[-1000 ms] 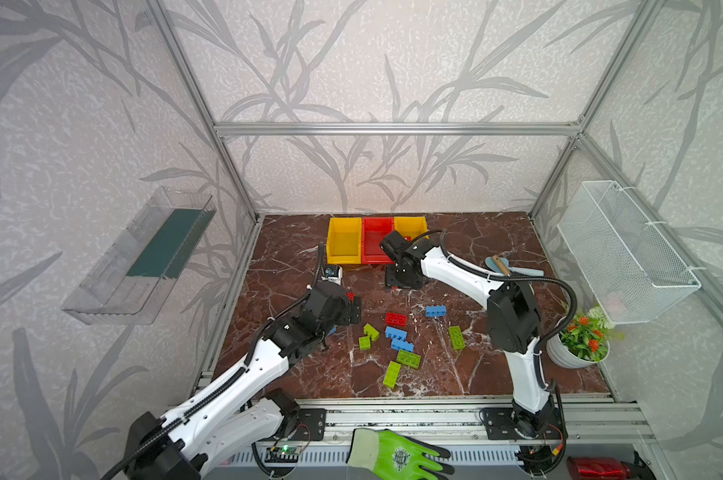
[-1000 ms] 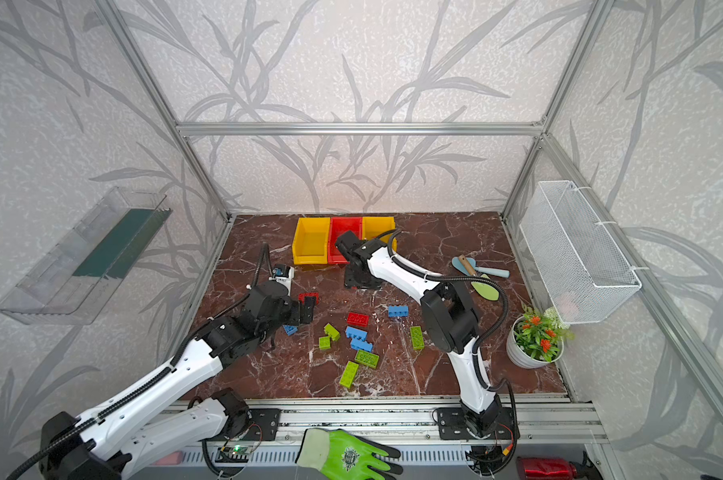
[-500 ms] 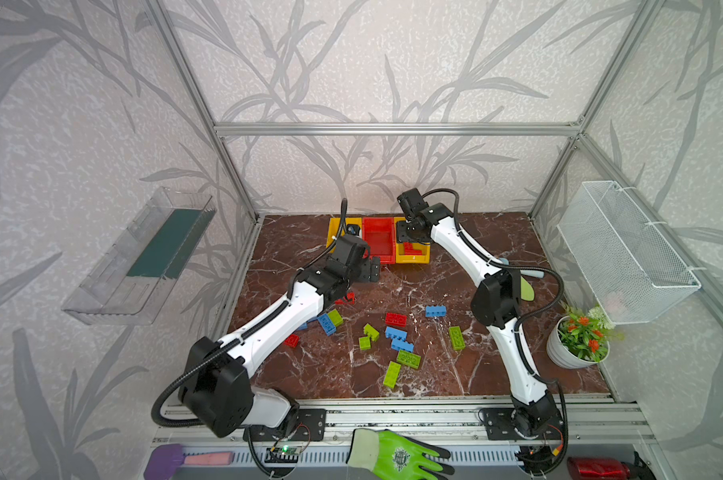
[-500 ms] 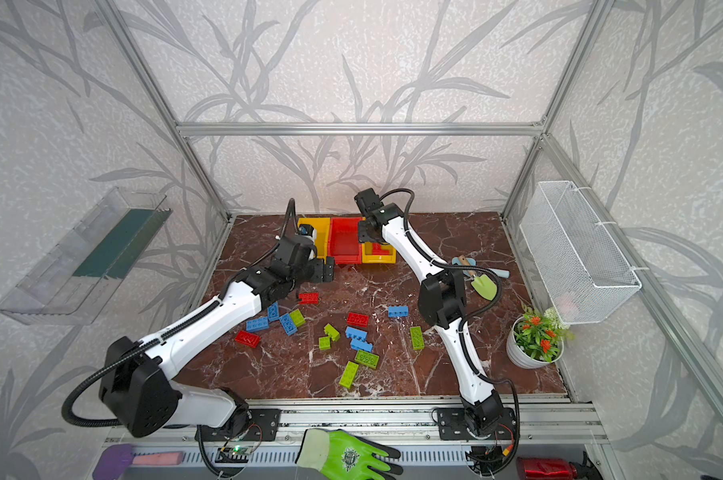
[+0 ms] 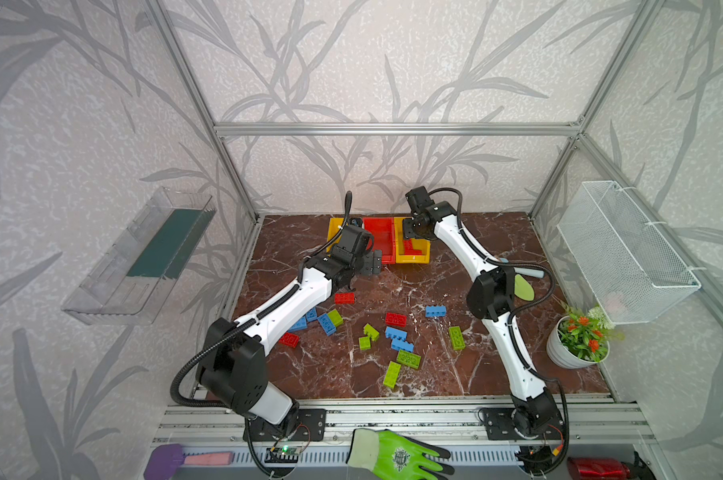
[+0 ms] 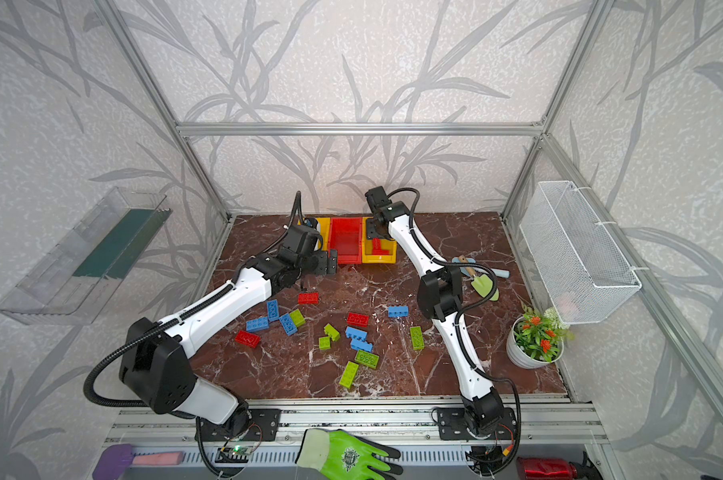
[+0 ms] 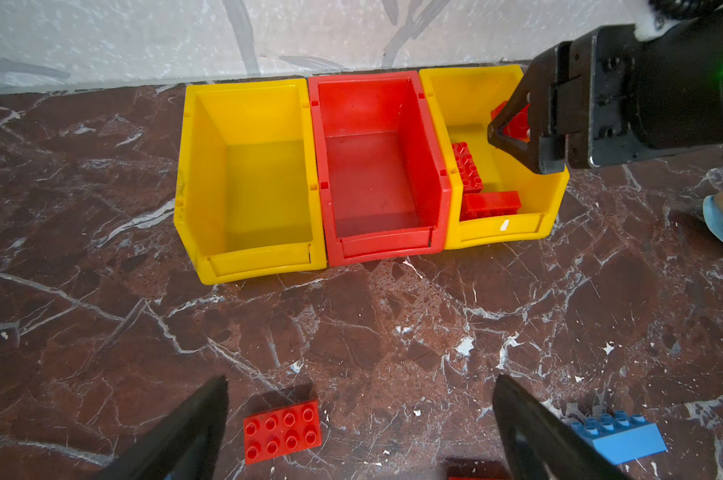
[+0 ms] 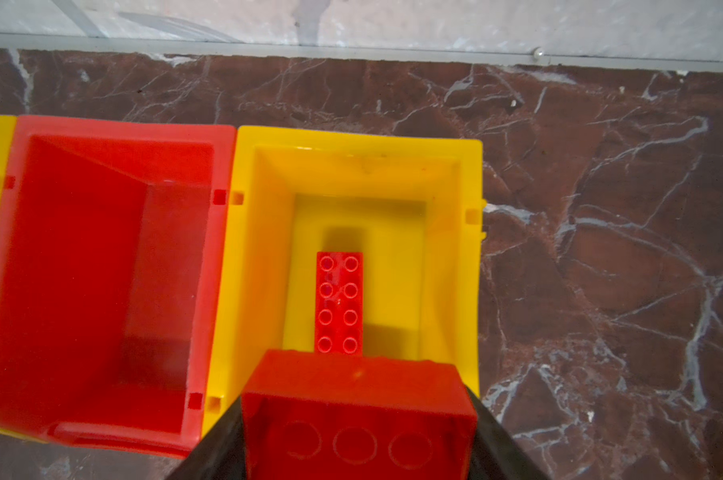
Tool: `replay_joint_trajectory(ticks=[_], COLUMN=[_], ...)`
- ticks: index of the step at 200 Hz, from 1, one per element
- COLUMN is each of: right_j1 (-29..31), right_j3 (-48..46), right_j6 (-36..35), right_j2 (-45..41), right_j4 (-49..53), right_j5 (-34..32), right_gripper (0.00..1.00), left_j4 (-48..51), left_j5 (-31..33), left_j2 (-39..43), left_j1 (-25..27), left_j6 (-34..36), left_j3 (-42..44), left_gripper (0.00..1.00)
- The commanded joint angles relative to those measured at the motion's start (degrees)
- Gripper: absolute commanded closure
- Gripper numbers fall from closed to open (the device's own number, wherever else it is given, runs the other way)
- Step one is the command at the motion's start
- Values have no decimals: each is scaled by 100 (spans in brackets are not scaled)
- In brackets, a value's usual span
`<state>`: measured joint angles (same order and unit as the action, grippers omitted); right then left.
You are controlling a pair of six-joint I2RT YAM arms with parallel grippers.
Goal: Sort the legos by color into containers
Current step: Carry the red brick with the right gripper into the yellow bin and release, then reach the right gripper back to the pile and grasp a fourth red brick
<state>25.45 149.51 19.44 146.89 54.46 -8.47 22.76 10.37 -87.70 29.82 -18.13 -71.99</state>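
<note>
Legos (image 5: pixel 395 319) look light, stiff and slick, so the right fingers (image 8: pixel 214 453) pinch a red lego (image 8: pixel 357 399) by its flat sides over the end yellow bin (image 8: pixel 351 139), while the left fingers (image 7: pixel 185 428) gape above a loose red lego (image 7: pixel 283 430) on the surface (image 7: pixel 393 311).

Glossy, smooth moulded plastic in the containers (image 7: pixel 247 257), faintly scuffed inside. Same hard, shiny plastic in the legos (image 7: pixel 283 430). Polished dark-red marble look on the worktop (image 7: pixel 351 324), white-veined; real stone or printed sheet, hard to tell. Matt black on the left gripper (image 7: pixel 360 378). Brushed aluminium for the frame bars (image 5: pixel 393 129). White-coated wire mesh for the basket (image 5: pixel 625 245). Clear, glossy plastic for the wall tray (image 5: pixel 114 286). Knit cloth, rubbery green coat, on the glove (image 5: pixel 397 455).
</note>
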Motion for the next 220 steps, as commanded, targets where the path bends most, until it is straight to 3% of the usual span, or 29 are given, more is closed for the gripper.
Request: replay_joint_trajectory(ticks=[1, 88, 98, 119, 137, 182, 220], right_j1=[-14, -14, -19, -14, -14, 10, 290], right_j3=[110, 129, 154, 327, 500, 475, -120], right_j6=[-98, -103, -108, -90, -89, -125, -101], right_j2=[121, 203, 222, 329, 348, -13, -609], right_j4=[-61, -137, -143, -65, 21, 191, 476], right_j5=[109, 364, 443, 552, 526, 383, 342], right_gripper=[55, 50, 44, 20, 13, 11, 11], left_j4=[176, 176, 189, 219, 273, 166, -3], left_j5=[79, 153, 163, 202, 215, 160, 124], left_j2=[-10, 200, 235, 308, 354, 679, 1234], left_j1=[-35, -43, -39, -54, -72, -108, -124], left_j6=[-58, -104, -94, -102, -103, -194, -389], left_j3=[-149, 50, 70, 132, 157, 485, 1096], left_gripper=[1, 1, 1, 1, 1, 1, 1])
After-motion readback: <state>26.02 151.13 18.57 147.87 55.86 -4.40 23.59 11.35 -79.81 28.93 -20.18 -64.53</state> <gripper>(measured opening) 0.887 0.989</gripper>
